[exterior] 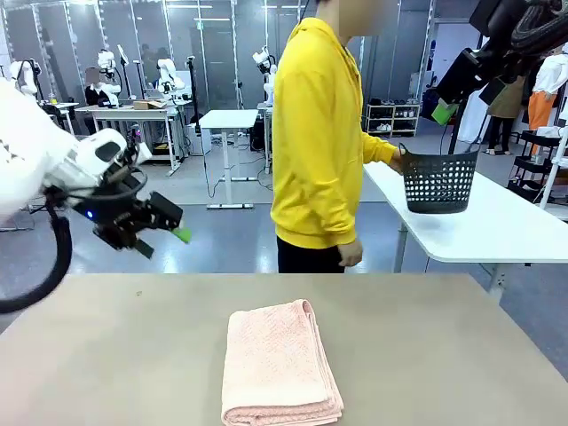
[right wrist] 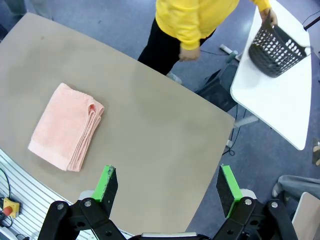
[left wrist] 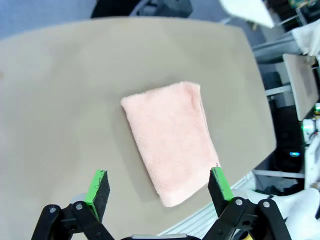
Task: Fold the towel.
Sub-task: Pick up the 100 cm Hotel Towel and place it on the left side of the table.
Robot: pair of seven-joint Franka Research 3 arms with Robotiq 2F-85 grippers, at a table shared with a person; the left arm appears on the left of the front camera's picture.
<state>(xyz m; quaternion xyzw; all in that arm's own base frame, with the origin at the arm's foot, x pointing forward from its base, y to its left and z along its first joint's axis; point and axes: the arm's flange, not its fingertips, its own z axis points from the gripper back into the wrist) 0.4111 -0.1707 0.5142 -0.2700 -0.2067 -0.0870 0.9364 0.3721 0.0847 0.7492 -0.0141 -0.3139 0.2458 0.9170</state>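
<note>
A matte beige-tan bench lies before me, its corners rounded at the far edge. Past it runs a glossy blue-grey floor, with grey partition panels, worktables and other robots farther back. A person in a yellow hoodie and black trousers stands beyond the bench, one hand at a black perforated plastic basket over a smooth white side table; the person's other hand hangs down by the trousers.

My left jaws, black with green pads, stand wide open and released; nothing is between them, and they are apart from the bench. My right jaws, also black with green pads, are spread just as wide, grasping nothing, raised clear of the surface.

The soft, pale salmon-pink terry towel rests flat on my bench, folded into a layered, roughly rectangular stack. In the front view it sits near the picture's bottom, about midway across. Its long axis runs from my side toward the person's side, leaning slightly, with the narrower-looking end away from me. The stacked folded layers show along its long edge on my right, and neither pair of my jaws touches it.
</note>
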